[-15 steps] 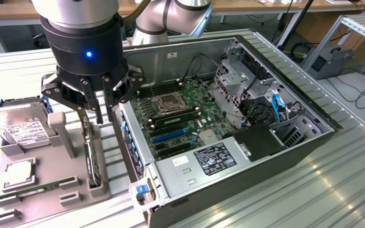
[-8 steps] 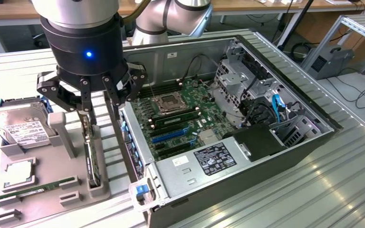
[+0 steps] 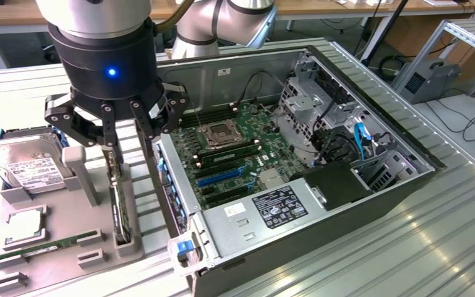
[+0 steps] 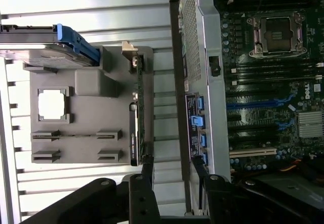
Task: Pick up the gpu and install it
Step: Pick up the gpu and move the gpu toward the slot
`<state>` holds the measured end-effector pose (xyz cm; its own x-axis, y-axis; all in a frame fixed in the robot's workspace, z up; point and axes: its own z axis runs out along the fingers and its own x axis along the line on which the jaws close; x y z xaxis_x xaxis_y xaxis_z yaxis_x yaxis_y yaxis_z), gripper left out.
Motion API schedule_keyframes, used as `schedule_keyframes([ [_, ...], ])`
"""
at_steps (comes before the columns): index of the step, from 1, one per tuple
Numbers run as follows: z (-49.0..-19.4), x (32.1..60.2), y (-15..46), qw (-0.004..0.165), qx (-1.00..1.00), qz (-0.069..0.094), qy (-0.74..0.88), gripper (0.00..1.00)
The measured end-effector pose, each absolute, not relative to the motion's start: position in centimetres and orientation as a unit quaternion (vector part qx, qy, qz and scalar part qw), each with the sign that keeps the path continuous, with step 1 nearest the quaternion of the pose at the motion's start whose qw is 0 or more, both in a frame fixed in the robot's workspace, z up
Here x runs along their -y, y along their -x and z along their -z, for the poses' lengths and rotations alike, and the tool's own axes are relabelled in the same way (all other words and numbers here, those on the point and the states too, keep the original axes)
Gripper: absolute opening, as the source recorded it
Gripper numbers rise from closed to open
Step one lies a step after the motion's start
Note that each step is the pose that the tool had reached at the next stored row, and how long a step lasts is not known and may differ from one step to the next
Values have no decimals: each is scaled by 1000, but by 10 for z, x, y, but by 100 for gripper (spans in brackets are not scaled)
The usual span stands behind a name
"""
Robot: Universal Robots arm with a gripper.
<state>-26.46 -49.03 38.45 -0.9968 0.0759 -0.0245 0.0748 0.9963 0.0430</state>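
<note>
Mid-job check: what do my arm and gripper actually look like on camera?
The arm is silver-grey, with rounded joints and a light blue end cap. The gripper has a glossy black cylindrical body with a small blue light. Its black linkage fingers have metal pivot pins.

I see a hard drive [image 3: 23,162], CPU chip [image 3: 25,226] and RAM stick [image 3: 29,252] on a grey tray [image 3: 56,216], beside an open computer case [image 3: 221,71].

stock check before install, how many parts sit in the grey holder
4: hard drive at far end, cpu mid, ram stick nearest camera, gpu on edge by the case.
</note>
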Motion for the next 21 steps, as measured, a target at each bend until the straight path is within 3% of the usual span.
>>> schedule_keyframes([
  [21,-380,490,265,13,-999,-21,-38,42],
])
